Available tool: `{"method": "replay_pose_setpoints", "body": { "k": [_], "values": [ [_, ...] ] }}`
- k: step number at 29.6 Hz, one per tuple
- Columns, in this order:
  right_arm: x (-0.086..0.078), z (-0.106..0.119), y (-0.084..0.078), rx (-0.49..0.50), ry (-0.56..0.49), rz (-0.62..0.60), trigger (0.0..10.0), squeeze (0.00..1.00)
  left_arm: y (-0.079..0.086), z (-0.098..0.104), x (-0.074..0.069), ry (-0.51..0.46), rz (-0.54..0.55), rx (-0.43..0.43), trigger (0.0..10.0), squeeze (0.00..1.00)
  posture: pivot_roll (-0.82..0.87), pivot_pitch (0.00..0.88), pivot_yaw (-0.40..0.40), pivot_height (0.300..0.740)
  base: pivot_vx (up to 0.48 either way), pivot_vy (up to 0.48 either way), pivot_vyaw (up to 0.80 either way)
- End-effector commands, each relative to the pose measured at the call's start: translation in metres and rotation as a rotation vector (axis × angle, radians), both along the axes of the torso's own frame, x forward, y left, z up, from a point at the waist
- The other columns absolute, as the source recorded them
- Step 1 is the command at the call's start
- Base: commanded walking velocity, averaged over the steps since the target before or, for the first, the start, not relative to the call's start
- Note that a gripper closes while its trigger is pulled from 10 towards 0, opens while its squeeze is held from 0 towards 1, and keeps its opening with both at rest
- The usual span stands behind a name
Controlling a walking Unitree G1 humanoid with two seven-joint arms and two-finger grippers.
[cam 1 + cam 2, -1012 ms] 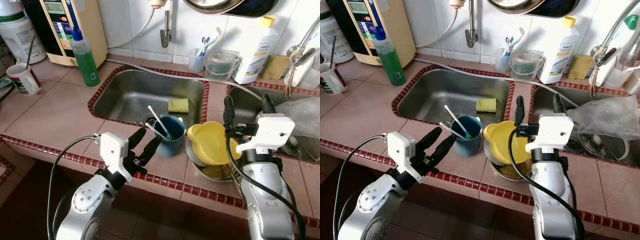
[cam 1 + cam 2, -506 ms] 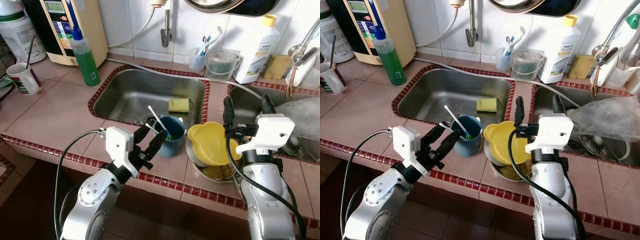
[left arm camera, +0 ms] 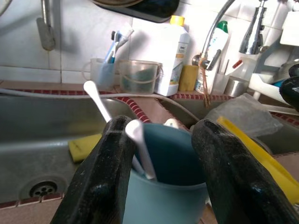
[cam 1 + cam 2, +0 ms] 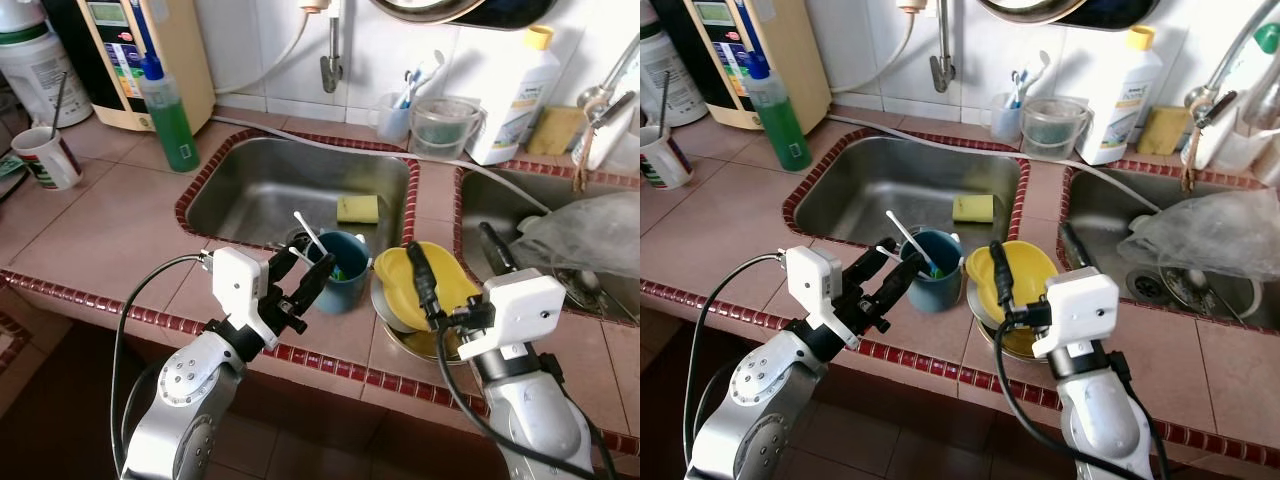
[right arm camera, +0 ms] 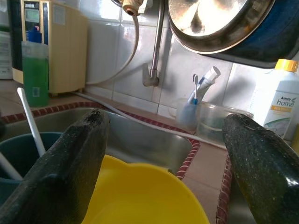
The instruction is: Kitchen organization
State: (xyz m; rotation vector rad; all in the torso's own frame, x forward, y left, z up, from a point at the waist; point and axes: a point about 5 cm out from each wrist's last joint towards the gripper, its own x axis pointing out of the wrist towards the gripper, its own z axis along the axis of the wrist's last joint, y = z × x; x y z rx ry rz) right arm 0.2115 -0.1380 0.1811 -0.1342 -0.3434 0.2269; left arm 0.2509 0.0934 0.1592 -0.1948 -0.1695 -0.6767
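A: Tiled counter (image 4: 100,240) with a steel sink (image 4: 270,190) set in it. How far along is the tidying?

B: Barely begun, I judge. On the counter's front edge stand the blue cup (image 4: 340,272) with its utensils and the yellow bowl (image 4: 425,285) on a metal dish, none lifted.

A: And the claws?

B: Left gripper (image 4: 297,278) is spread, fingers flanking the cup without closing. Right gripper (image 4: 455,260) gapes wide over the bowl, empty

Bright, even daylight fills the kitchen, glare glints on the wall tiles (image 4: 270,40) and hanging pan (image 5: 210,23), while both wrist views blur their nearest black fingers (image 3: 105,186)
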Motion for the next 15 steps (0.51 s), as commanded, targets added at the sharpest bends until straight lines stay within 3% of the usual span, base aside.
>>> {"method": "replay_pose_setpoints", "body": {
  "k": [1, 15],
  "values": [
    [-0.008, 0.003, 0.006, 0.006, 0.004, 0.038, 10.0, 0.0, 0.001, 0.001, 0.002, 0.003, -0.007, 0.009, 10.0, 0.0, -0.22, 0.101, 0.063, 0.74, 0.0, 0.0, 0.0],
    [-0.027, 0.002, 0.011, -0.003, 0.052, 0.15, 10.0, 0.0, 0.0, 0.003, 0.005, 0.0, -0.027, 0.009, 10.0, 0.0, -0.24, 0.119, 0.073, 0.74, 0.0, 0.0, 0.0]
  ]
}}
